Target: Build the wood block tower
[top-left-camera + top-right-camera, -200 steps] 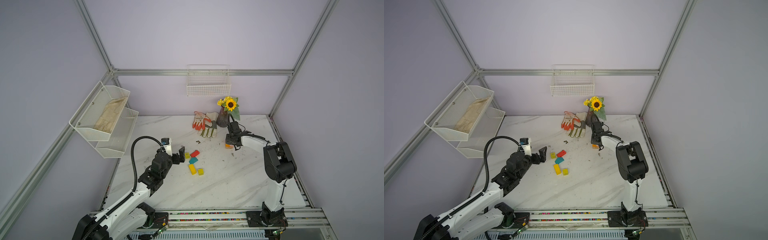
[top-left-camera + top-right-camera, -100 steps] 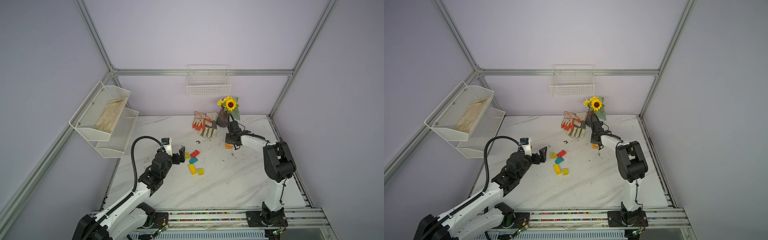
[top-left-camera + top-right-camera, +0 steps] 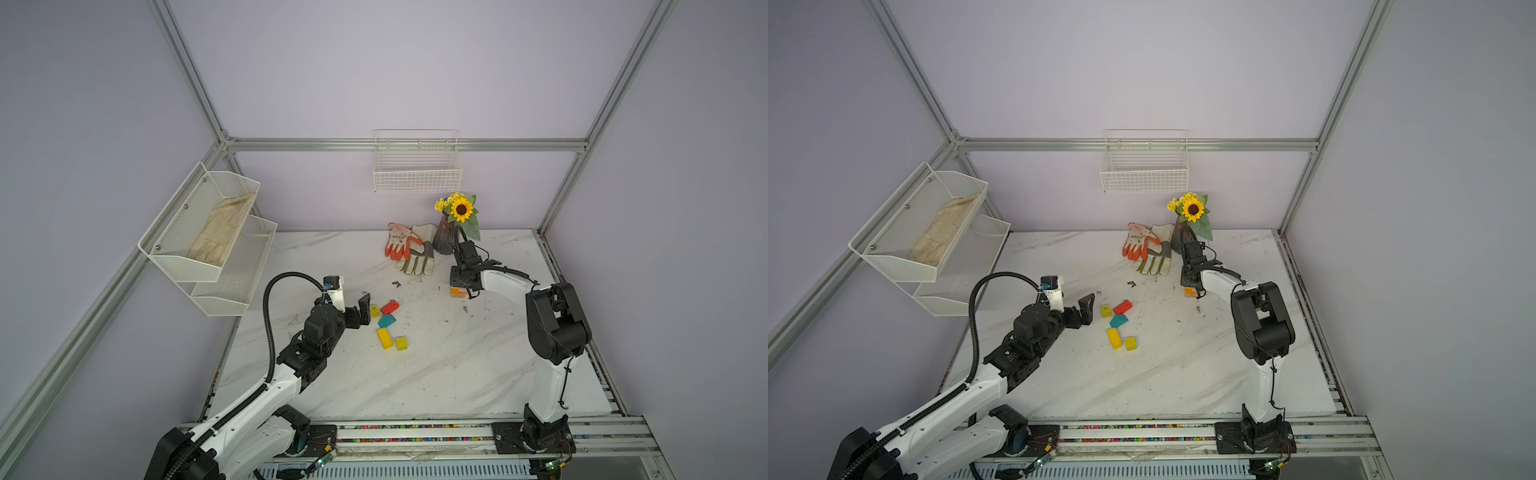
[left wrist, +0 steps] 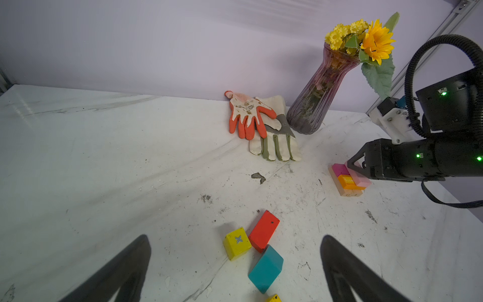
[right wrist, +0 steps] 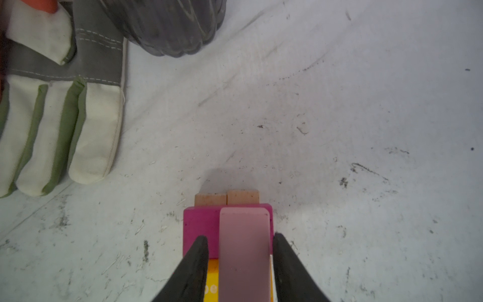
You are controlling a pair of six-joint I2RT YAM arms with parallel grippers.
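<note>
Top views, left hand: spread wide, raised toward the left edge of the bench, just beside the loose blocks (yellow, red, teal).
Top views, right hand: pointing down onto the tower, near the far edge and in front of the vase. The gloves lie beside the vase.
Left wrist, fingers: far apart. Just ahead on the bench, a yellow cube, red bar and teal block lie close together.
Left wrist, tower: a low stack with tan at the bottom, then magenta and orange, and pale pink on top under the right hand.
Right wrist, right hand: its fingers straddle the pale pink bar, slightly parted (a sliver of gap shows on each side).
Right wrist, pale pink bar: it lies across the magenta block and an orange one, with the tan blocks beneath.
</note>
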